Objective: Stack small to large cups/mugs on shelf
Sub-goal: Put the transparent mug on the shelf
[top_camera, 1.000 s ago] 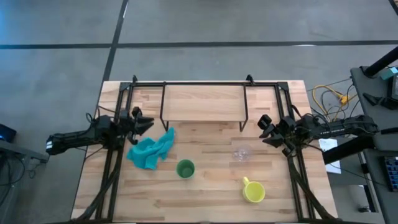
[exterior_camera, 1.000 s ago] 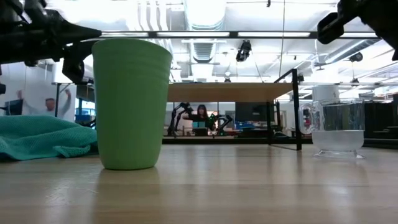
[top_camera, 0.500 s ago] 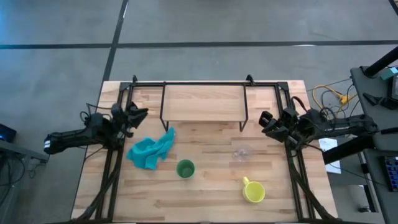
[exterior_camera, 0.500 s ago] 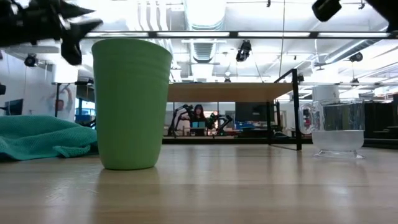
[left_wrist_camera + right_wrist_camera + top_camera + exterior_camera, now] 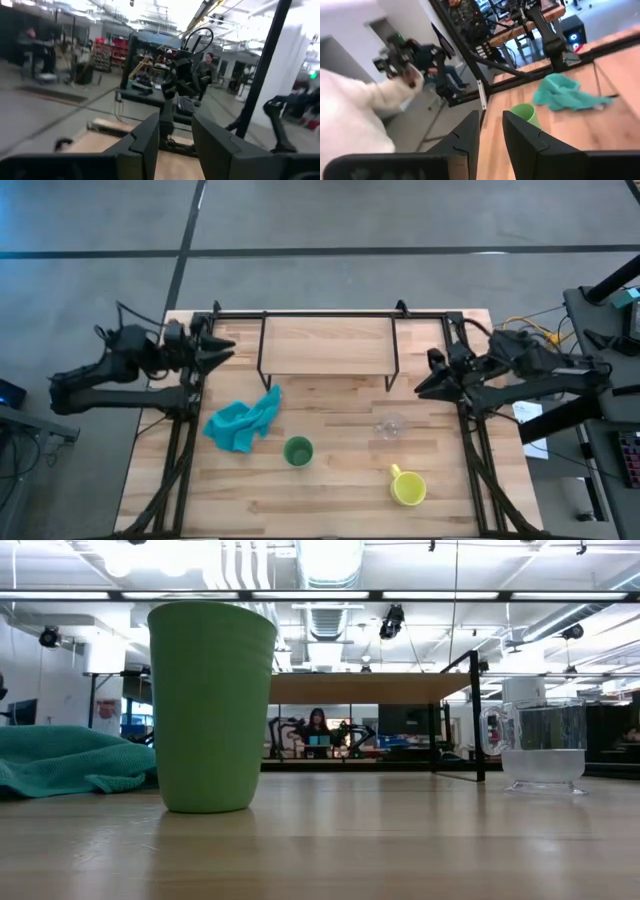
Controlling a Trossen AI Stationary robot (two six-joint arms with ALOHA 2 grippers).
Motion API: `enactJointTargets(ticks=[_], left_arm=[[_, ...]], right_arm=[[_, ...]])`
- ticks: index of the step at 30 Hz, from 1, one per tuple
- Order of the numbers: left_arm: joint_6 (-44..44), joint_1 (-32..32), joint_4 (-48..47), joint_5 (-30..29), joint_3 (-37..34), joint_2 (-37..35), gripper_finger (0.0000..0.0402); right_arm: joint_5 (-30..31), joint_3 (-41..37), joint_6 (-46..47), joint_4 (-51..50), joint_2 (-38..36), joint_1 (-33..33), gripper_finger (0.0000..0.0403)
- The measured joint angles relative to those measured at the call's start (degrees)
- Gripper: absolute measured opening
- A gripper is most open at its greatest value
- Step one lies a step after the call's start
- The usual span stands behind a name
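Right now both arms sit at the table's sides: left gripper at 9 o'clock, right gripper at 3, each w/ fingers slightly apart, holding nothing. Shelf stands at 12 w/ a bare top. Glass cup, green cup & yellow mug sit on the tabletop toward 5–6 o'clock, teal cloth at 8.

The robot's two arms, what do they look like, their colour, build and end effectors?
Both arms are dark, nearly black, slim and jointed, with thin black cables looping along them. Each ends in a two-finger end effector: the left end effector and the right end effector taper to points. Up close the fingers are broad, flat, matte dark slabs with angular edges. No markings are legible.
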Motion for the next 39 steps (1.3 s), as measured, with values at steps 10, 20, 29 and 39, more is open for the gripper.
enactJointTargets(ticks=[10,20,29,39], left_arm=[[7.7,0.0,-21.4,-0.1,18.5,9.6,0.0102],[7.5,0.0,-22.3,-0.2,22.0,11.9,0.0102],[7.4,0.0,-22.0,-0.3,22.4,11.1,0.0102],[7.8,0.0,-21.9,-0.2,22.6,9.9,0.0102]], right_arm=[[3.3,19.0,-9.9,-32.1,8.7,0.0,0.0056],[2.5,24.7,-11.6,-37.4,17.1,0.1,0.0052],[-1.3,23.6,-5.5,-38.9,22.8,0.2,0.0057],[-1.6,23.3,-8.8,-48.3,33.8,0.2,0.0127]])
